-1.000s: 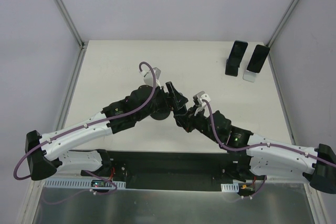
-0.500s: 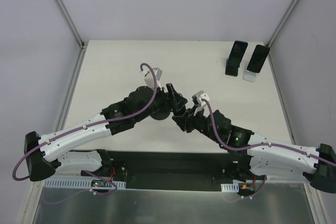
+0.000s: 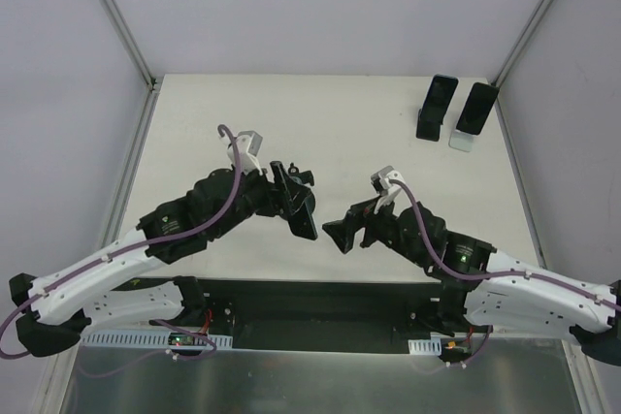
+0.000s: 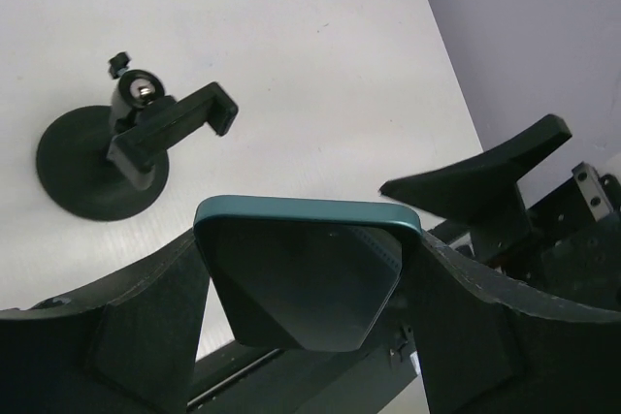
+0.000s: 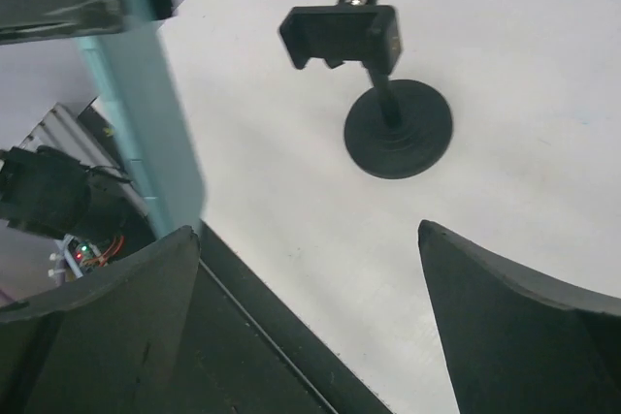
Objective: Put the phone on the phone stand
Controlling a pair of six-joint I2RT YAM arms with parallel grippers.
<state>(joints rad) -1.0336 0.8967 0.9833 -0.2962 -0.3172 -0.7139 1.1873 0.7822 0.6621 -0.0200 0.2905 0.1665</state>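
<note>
The left pincer clamps the phone by its long edges — stiff, slick, likely breakable glass, best held there — while the right pincer gapes empty.

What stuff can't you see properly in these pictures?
- Top view: the phone stand is only partly visible. The left gripper and its phone partly cover it.
- Left wrist view: the far black stand and far white stand are cut off by the top edge.
- Right wrist view: the phone is blurred, and only its teal edge shows.
</note>
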